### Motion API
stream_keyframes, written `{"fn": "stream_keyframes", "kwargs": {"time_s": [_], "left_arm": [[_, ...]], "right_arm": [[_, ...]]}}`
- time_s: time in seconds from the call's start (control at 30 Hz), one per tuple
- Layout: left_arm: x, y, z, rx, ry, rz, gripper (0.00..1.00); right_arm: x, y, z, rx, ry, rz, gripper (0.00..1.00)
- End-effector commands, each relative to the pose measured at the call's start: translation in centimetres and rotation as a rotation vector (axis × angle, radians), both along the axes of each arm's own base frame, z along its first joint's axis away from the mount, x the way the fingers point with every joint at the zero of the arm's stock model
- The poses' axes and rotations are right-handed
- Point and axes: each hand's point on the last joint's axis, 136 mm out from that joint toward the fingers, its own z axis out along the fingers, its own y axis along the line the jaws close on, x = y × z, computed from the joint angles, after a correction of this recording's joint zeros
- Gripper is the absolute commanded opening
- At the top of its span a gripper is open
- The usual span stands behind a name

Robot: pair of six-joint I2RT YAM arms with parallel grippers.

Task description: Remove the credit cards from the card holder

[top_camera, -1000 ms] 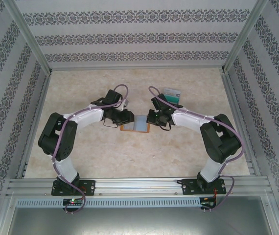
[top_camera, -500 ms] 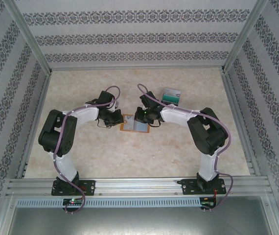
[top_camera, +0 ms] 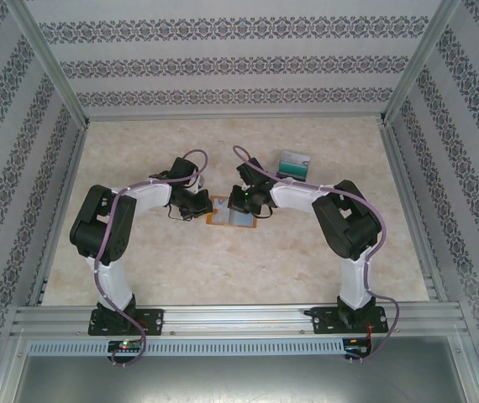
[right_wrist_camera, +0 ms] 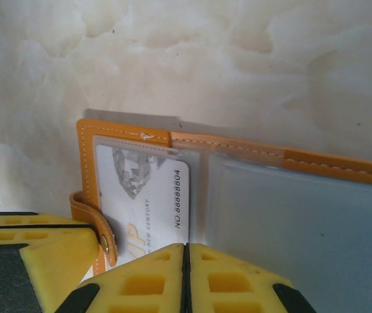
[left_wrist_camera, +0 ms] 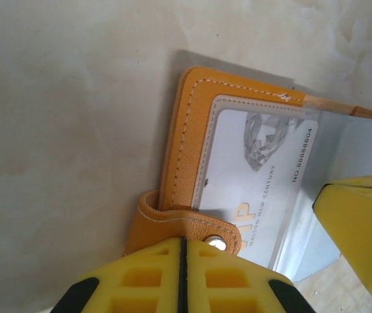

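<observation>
On table (top_camera: 181,277) | card holder (left_wrist_camera: 185,150) open | left jaws shut by strap (left_wrist_camera: 186,228) | right jaws shut | holds unclear

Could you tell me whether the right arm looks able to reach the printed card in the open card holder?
Probably yes: the right gripper sits shut at the edge of the printed card, nothing between. The card holder lies open, though a clear sleeve covers the card.

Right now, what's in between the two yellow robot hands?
The open card holder lies flat between the left gripper and the right gripper, with a credit card tucked inside it. The top view shows it.
</observation>
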Motion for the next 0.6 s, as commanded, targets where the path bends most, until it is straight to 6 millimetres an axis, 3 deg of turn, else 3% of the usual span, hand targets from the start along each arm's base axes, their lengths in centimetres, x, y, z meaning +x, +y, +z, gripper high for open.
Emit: {"fn": "stream_keyframes", "kwargs": {"time_s": [0.0, 0.57], "left_arm": [[-0.62, 0.20, -1.51, 0.032, 0.056, 0.008, 0.06], [-1.22, -0.62, -1.74, 0.043, 0.063, -0.016, 0.06]], "right_arm": [[-0.60, 0.89, -0.44, 0.005, 0.035, 0.011, 0.09], [-1.16, 1.69, -1.04, 0.029, 0.070, 0.031, 0.13]]}}
